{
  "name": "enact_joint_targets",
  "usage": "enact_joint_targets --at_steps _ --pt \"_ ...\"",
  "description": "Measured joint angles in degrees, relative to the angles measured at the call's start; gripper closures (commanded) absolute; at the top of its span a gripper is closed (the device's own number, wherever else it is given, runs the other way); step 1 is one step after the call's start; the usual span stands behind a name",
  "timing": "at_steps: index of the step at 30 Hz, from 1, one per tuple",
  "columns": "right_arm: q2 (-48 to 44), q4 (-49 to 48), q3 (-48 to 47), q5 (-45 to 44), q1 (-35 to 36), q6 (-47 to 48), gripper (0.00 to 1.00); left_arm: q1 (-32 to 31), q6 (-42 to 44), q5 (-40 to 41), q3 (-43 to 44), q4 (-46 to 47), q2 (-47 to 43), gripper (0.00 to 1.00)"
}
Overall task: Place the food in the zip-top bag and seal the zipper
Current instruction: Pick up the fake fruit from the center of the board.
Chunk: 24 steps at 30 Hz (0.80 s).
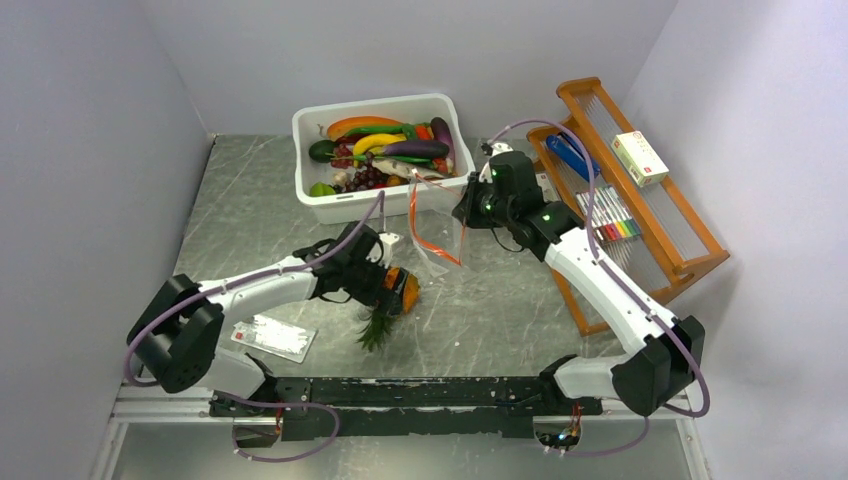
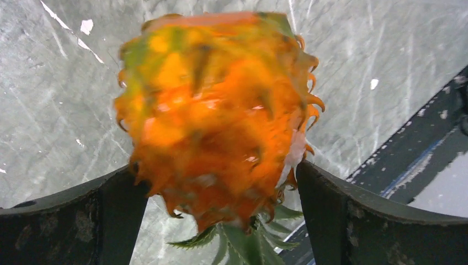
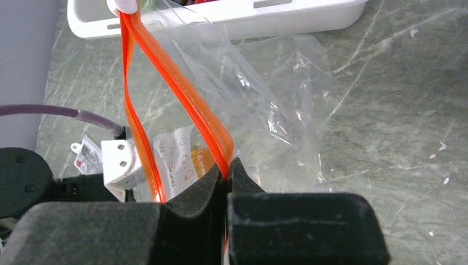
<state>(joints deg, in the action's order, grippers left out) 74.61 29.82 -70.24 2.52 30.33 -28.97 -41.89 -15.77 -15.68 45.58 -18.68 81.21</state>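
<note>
Left end effector spread wide above the desk, blurred orange pineapple framed between its fingers, leafy crown toward 6 o'clock, right end effector clamped together on the zipper, zip-top bag held up at the pineapple's 1 o'clock, white tub at 12 o'clock.

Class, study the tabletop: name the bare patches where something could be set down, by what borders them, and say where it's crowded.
Bare: between white tub and left wall; between pineapple and right arm. Crowded: mid-table around zip-top bag and pineapple, and beside the wooden rack.
</note>
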Motion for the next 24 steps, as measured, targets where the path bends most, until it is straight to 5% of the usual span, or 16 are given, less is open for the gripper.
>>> enact_joint_targets --at_steps 9,24 --pt "-2.0 -1.0 1.1 0.6 0.0 0.1 1.0 -3.5 0.1 5.9 0.0 0.0 -1.8 0.4" --pt "-2.2 -2.4 5.2 1.1 0.0 -0.2 1.0 -3.5 -8.0 9.2 4.4 -3.1 -22.0 0.46"
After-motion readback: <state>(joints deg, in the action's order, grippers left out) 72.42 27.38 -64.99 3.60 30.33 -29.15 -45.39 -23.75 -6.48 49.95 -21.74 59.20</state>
